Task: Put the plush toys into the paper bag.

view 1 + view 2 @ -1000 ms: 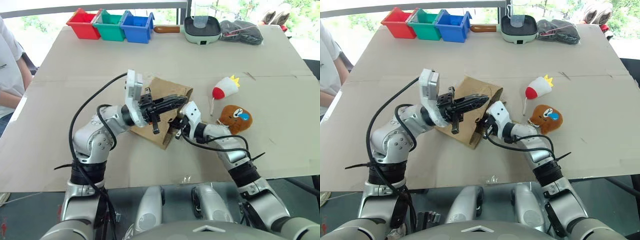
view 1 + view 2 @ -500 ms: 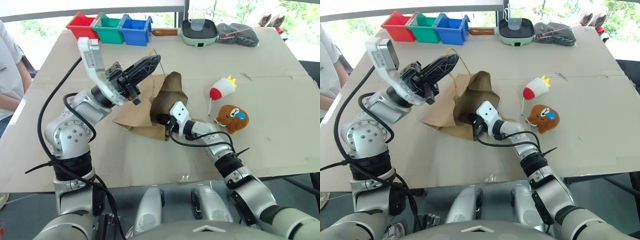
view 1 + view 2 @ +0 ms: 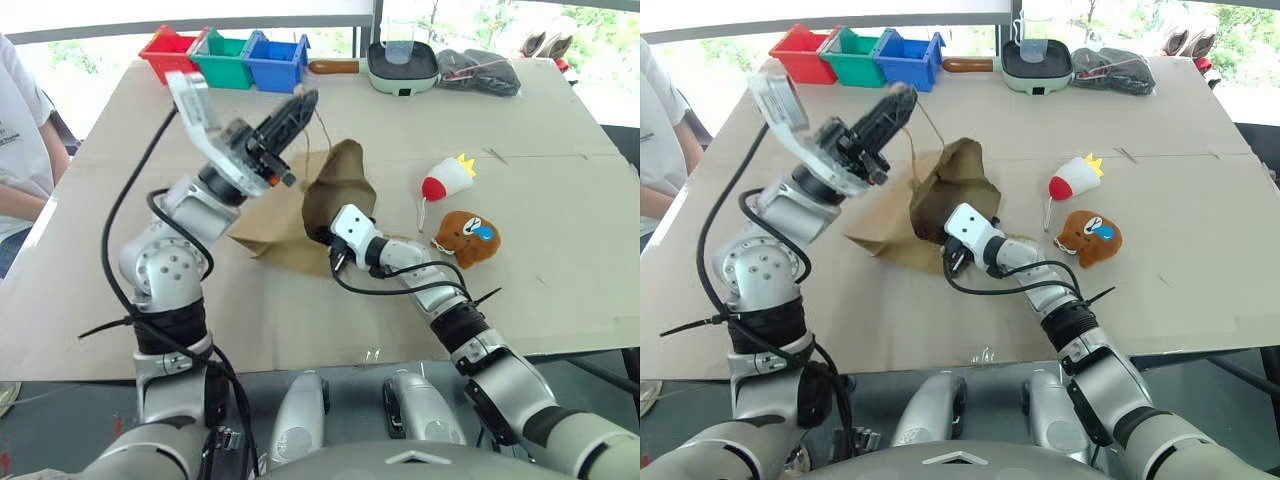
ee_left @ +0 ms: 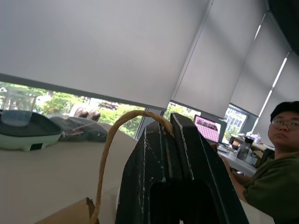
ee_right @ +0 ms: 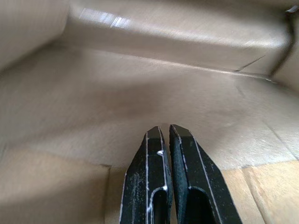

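Lifting a handle (image 4: 108, 154), our left claw (image 3: 300, 103), pinched on its loop, has raised the paper bag (image 3: 290, 220) since a second ago, when it lay flat on the tabletop (image 3: 560, 190). Our right claw (image 5: 167, 135), pressed together, now reaches inside, widening the mouth. White plush toy (image 3: 446, 178) and brown plush toy (image 3: 470, 236) wait beside it.

At the far edge of the counter (image 3: 560, 330) stand three small bins in a row, touching: a red bin (image 3: 169, 53), a green bin (image 3: 224, 57) and a blue bin (image 3: 276, 60). Further right is a pale green electric pan (image 3: 402, 66) with a brown handle (image 3: 334, 67), and a clear cup (image 3: 399, 40) stands on it. Just beside it lies a dark bundle (image 3: 481, 70). A person in a white shirt (image 3: 22, 130) sits at the left side.
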Controlling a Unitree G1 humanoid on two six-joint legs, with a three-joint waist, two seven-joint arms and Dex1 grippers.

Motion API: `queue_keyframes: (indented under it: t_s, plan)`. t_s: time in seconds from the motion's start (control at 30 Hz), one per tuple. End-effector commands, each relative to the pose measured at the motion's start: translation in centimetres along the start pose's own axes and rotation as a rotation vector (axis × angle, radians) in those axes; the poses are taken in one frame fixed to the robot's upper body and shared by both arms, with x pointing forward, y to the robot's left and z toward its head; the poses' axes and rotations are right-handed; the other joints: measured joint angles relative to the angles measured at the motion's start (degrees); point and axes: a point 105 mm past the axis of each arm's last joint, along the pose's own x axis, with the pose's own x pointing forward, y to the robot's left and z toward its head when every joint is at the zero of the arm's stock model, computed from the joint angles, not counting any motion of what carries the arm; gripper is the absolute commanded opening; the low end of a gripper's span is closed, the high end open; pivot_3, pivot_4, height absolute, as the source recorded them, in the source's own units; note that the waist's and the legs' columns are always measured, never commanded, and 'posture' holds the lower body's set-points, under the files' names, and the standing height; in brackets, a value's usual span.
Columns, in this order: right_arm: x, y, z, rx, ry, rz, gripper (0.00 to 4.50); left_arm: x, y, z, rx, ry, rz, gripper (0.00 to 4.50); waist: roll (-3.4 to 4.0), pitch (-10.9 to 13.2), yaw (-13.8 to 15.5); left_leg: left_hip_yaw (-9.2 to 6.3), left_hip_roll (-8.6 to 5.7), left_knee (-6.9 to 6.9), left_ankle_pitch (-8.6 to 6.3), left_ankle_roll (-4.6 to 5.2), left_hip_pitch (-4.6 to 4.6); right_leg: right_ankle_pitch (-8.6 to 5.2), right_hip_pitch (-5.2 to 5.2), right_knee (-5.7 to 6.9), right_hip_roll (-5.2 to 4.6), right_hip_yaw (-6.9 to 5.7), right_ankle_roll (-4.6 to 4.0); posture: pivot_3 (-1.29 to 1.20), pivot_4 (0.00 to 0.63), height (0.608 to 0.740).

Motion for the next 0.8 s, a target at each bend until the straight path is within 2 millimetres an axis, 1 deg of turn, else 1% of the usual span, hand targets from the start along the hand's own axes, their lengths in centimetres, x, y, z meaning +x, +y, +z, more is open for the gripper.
queue_keyframes:
  t_s: [0.03,0.07,0.17,0.2,0.23,0.27,0.3,0.33,0.4,0.5,0.53,0.6,0.67,0.73,0.8]
  plan:
    - [-1.5,-1.6,0.1,0.042,-0.013,-0.098,0.02,0.1,-0.8,-0.3,0.06,0.024,-0.077,0.0,0.0,0.0,0.1,0.0,0.0,0.0,0.0,0.0,-0.01,0.0,0.0,-0.02,-0.01,0.0,0.0,0.0,0.15,0.74]
    - [-1.9,-2.0,1.3,0.059,-0.06,-0.108,0.02,0.0,-0.8,-1.0,0.068,0.053,-0.094,0.0,0.05,0.0,0.3,0.0,-0.02,0.0,0.0,0.0,-0.02,0.0,0.0,-0.03,-0.02,0.0,0.0,0.0,0.15,0.74]
    - [-3.3,-2.5,3.3,0.102,-0.128,-0.117,0.02,-0.1,-0.6,-1.8,0.084,0.088,-0.118,0.0,0.1,0.1,0.2,0.04,-0.06,-0.03,-0.01,0.0,-0.21,0.0,-0.12,-0.15,-0.06,0.02,0.01,0.0,0.15,0.74]
    - [-4.3,-2.9,4.2,0.105,-0.152,-0.133,0.52,-0.1,-0.4,-2.2,0.097,0.107,-0.129,0.0,0.11,0.1,0.1,0.04,-0.05,-0.04,-0.01,0.0,-0.33,0.0,-0.24,-0.15,-0.06,0.02,0.01,0.0,0.15,0.74]
    - [-5.6,-3.4,5.1,0.102,-0.169,-0.147,0.82,0.0,-0.3,-2.3,0.104,0.117,-0.139,0.0,0.11,0.1,0.1,0.03,-0.05,-0.04,0.0,0.0,-0.48,0.0,-0.41,-0.13,-0.06,0.02,0.02,0.0,0.15,0.74]
    - [-7.3,-3.6,6.2,0.096,-0.185,-0.149,0.88,0.1,-0.1,-2.4,0.12,0.132,-0.148,0.0,0.1,0.1,0.0,0.03,-0.05,-0.04,0.0,0.0,-0.52,0.0,-0.45,-0.12,-0.06,0.02,0.02,0.0,0.15,0.74]
    - [-8.7,-3.5,6.9,0.087,-0.192,-0.15,1.59,0.2,0.0,-2.6,0.132,0.145,-0.155,0.0,0.16,0.2,0.1,0.03,-0.05,-0.03,0.0,0.0,-0.73,0.01,-0.7,-0.03,-0.05,0.02,0.02,0.0,0.15,0.74]
    - [-10.1,-3.4,7.5,0.078,-0.189,-0.151,1.75,0.3,0.1,-2.7,0.133,0.151,-0.161,0.0,0.19,0.2,0.3,-0.03,-0.04,0.01,0.01,-0.02,-1.17,0.02,-1.15,0.07,-0.04,-0.01,0.01,0.0,0.15,0.74]
    - [-12.2,-3.4,7.9,0.071,-0.153,-0.185,2.57,0.4,0.0,-2.9,0.144,0.17,-0.175,0.0,0.19,0.2,0.3,-0.05,-0.04,-0.03,0.01,-0.01,-1.25,0.01,-1.21,-0.02,-0.05,-0.03,0.02,0.0,0.15,0.74]
    - [-14.7,-4.1,8.3,0.057,-0.106,-0.281,2.57,0.4,0.0,-3.0,0.137,0.189,-0.181,0.0,0.2,0.2,0.1,0.0,-0.04,-0.05,0.0,0.0,-1.24,0.0,-1.21,-0.08,-0.05,0.01,0.03,0.0,0.15,0.74]
    - [-15.6,-4.2,8.0,0.092,-0.081,-0.309,2.57,0.3,0.0,-3.2,0.145,0.204,-0.182,0.0,0.2,0.2,0.0,0.0,-0.04,-0.08,0.0,0.0,-1.23,0.0,-1.21,-0.07,-0.05,0.01,0.03,0.0,0.15,0.74]
    - [-18.0,-5.3,6.5,0.079,0.037,-0.415,2.57,0.1,0.1,-3.2,0.146,0.209,-0.182,0.0,0.2,0.2,0.0,0.01,-0.04,-0.08,0.0,0.0,-1.21,-0.01,-1.21,-0.05,-0.03,0.02,0.03,0.0,0.15,0.74]
    - [-20.1,-6.5,4.0,0.096,0.182,-0.508,2.57,0.1,-0.1,-3.0,0.138,0.199,-0.189,0.0,0.15,0.2,0.0,0.04,-0.04,-0.07,0.0,0.0,-1.21,-0.01,-1.2,-0.06,-0.04,0.04,0.03,0.0,0.15,0.74]
    - [-21.5,-7.9,1.3,0.121,0.314,-0.576,2.57,0.2,-0.4,-2.7,0.12,0.196,-0.217,0.0,0.12,0.2,0.2,0.06,-0.07,-0.03,0.0,0.0,-1.21,-0.01,-1.18,-0.09,-0.07,0.04,0.04,0.0,0.15,0.74]
    - [-22.1,-7.8,-1.7,0.14,0.455,-0.541,2.57,0.2,-0.6,-2.8,0.124,0.213,-0.237,0.0,0.14,0.2,0.1,0.1,-0.07,-0.01,0.0,0.01,-1.21,-0.01,-1.18,-0.1,-0.07,0.08,0.04,0.0,0.15,0.74]
